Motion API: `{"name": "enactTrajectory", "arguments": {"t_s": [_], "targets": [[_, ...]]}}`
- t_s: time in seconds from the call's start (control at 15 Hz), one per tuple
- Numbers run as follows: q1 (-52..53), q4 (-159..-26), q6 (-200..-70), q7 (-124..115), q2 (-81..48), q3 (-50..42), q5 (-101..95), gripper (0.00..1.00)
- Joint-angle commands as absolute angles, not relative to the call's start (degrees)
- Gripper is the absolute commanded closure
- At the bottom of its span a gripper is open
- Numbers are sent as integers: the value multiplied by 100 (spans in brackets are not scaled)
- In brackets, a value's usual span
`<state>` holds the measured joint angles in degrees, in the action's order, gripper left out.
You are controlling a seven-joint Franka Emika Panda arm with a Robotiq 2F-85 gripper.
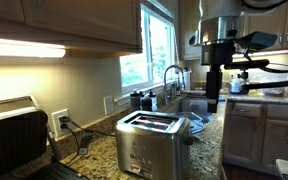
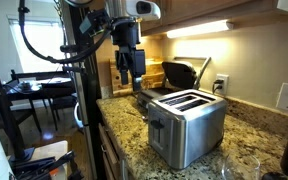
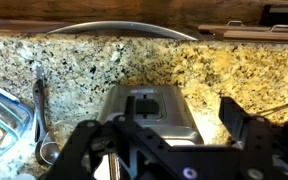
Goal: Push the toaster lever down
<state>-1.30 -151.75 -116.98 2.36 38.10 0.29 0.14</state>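
The brushed-steel toaster [image 1: 149, 140] [image 2: 192, 125] stands on the speckled granite counter, with two long slots on top. The lever is a small dark tab on its narrow end face [image 1: 190, 140] [image 2: 153, 128]. My gripper [image 1: 217, 98] [image 2: 134, 82] hangs in the air above the counter, off the lever end of the toaster and not touching it. In the wrist view the toaster's end [image 3: 149, 112] lies below, with the dark lever tab [image 3: 144, 101] between my spread fingers [image 3: 159, 128]. The gripper is open and empty.
A larger dark-and-silver appliance [image 1: 9, 125] [image 2: 184, 72] stands behind the toaster by a wall outlet [image 1: 60, 122]. A sink faucet [image 1: 171, 75] is under the window. A clear plastic container [image 3: 4, 115] and a metal utensil [image 3: 41, 110] lie on the counter.
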Motion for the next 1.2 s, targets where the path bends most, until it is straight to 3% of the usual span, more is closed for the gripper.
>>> {"name": "enactTrajectory", "arguments": {"t_s": [0.0,0.53,0.67,1.13], "targets": [[-153,-15286,-12036,44,3631,16,-27,45],[-227,-15298,-12806,116,3031,-59,-117,96],[-248,-15307,-12968,104,2851,-80,-142,100],[-344,-15280,-13615,181,2061,-202,-302,97]]}}
